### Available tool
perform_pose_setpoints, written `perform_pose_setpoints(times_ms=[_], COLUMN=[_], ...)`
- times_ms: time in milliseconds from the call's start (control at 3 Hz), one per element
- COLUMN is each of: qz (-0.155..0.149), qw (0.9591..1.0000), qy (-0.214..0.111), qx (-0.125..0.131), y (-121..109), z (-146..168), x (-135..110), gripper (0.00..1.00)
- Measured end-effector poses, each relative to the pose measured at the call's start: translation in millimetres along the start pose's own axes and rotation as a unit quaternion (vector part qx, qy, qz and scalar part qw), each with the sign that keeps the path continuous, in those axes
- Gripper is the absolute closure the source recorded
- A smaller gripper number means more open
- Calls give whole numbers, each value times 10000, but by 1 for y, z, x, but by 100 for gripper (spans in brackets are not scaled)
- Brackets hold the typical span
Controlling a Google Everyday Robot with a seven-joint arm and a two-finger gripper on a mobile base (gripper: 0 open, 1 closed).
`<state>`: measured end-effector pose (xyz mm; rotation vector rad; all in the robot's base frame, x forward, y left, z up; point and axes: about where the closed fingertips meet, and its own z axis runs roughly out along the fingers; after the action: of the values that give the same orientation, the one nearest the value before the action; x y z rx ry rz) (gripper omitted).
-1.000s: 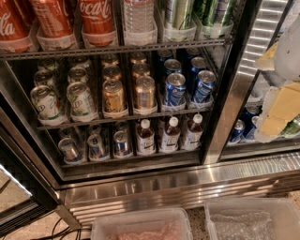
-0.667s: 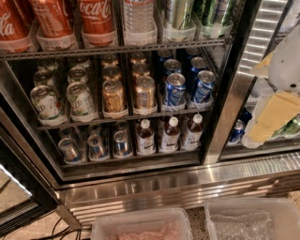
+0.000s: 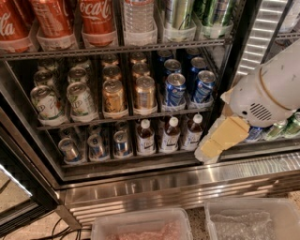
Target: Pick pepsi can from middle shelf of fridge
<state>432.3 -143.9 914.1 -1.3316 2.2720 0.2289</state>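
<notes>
The fridge (image 3: 154, 187) stands open in front of me, with a black frame and a steel base. Its middle shelf (image 3: 122, 115) holds rows of white-green cans (image 3: 80, 98), gold cans (image 3: 144, 93) and blue ones. Two pepsi cans stand at the front right of that shelf, one (image 3: 174, 89) beside the gold cans and one (image 3: 204, 86) next to the frame, with more behind them. My gripper (image 3: 218, 140) hangs from the white arm (image 3: 269, 89) at the right. It is in front of the frame post, lower than the pepsi cans and to their right, holding nothing.
The top rack holds red Coca-Cola cans (image 3: 96, 18), a water bottle (image 3: 138, 18) and green cans (image 3: 213, 14). The bottom rack holds small white-capped bottles (image 3: 169, 136) and cans (image 3: 96, 145). Two clear plastic bins (image 3: 140, 227) sit on the floor. The open door (image 3: 18, 187) is at left.
The arm has swung in from the right edge, leftward and down, so the gripper now sits in front of the frame post near the bottom shelf's right end.
</notes>
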Motion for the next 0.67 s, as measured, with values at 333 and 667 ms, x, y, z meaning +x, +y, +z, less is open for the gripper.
perform_pose_setpoints(times_ms=[333,667], qz=[-4,18], qw=[10000,10000], qy=[-1,-77], qx=[6,30], y=[0,5], z=[0,5], x=[0,-2], gripper=[0,0])
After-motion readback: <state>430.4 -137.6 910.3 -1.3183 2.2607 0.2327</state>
